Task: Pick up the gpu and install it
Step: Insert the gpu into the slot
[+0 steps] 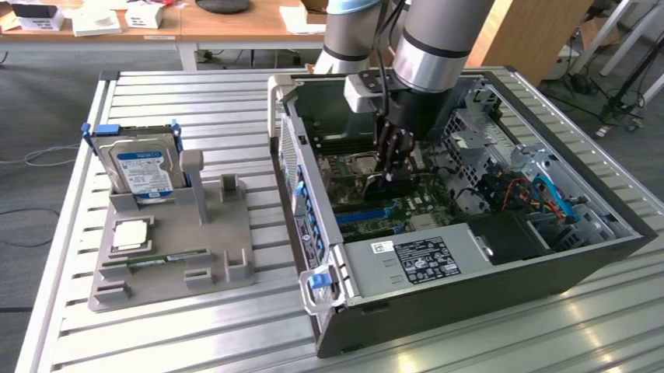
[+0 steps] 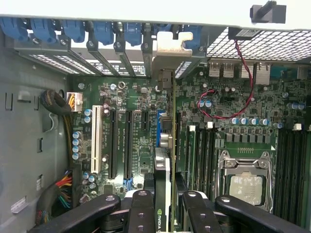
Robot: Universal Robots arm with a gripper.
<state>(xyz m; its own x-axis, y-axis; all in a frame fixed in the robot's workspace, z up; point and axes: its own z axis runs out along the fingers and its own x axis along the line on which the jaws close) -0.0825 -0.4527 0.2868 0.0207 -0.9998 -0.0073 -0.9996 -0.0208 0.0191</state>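
My gripper (image 1: 393, 172) reaches down inside the open computer case (image 1: 311, 194), just above the motherboard (image 1: 379, 214). In the wrist view the gripper (image 2: 163, 201) is shut on the gpu (image 2: 164, 167), a thin card seen edge-on between the black fingers (image 2: 141, 206). The card stands upright over the motherboard (image 2: 218, 97), in line with a blue expansion slot (image 2: 158, 121). Its tan metal bracket (image 2: 170, 48) reaches the case's rear slot openings. Whether the card's edge sits in the slot I cannot tell.
A grey fixture (image 1: 207, 256) lies at the exterior view's left, holding a hard drive with a blue-white label (image 1: 143, 167), a processor chip (image 1: 133, 233) and a green memory stick (image 1: 166, 258). Cables (image 2: 58, 104), the CPU socket (image 2: 245, 187) and memory slots (image 2: 291, 160) surround the card.
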